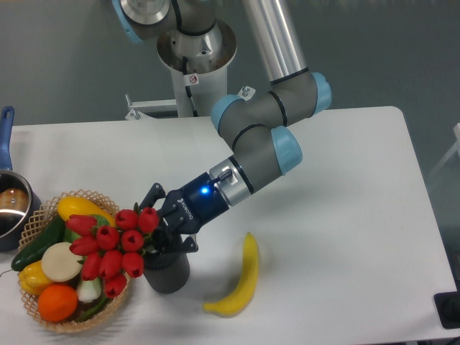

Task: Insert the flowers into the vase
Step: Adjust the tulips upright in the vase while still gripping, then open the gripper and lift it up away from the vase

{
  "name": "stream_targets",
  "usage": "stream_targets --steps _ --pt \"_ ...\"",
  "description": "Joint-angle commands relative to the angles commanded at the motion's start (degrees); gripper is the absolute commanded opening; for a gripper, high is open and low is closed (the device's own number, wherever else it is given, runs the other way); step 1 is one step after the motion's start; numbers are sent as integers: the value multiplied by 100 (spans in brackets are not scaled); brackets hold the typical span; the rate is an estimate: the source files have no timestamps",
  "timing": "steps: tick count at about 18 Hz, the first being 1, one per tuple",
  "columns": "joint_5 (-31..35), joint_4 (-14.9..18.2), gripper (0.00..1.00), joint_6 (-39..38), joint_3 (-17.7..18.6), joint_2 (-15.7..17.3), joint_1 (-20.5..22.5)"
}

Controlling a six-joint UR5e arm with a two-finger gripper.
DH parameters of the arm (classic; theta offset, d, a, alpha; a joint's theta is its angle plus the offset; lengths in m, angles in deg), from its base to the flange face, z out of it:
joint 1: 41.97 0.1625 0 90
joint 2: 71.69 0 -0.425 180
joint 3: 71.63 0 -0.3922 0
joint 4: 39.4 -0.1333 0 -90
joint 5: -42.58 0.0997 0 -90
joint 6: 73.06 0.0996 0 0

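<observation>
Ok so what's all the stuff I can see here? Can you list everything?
flowers: one bunch, red buds, at the vase top, leaning over the basket
vase: one, dark grey, front left of table
basket: one, tan wicker, front left, holding vegetables and fruit
banana: one, yellow, right of the vase
pot: one, dark with blue handle, left edge
table: one, white
gripper: one, black, at the flower stems above the vase
arm: one, grey and blue

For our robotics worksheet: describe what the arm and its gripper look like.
The arm is silver tubing with grey joints capped in light blue. Its wrist shows a lit blue light. The gripper is black with small white lettering and dark linked fingers.
</observation>
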Motion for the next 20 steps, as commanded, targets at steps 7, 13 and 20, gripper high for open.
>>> stream_targets --steps 7,13,20 --pt "9 -9 84 88 44 9 61" --pt "79 0 100 88 9 35 70" --pt "806 26 100 97 -158 395 281"
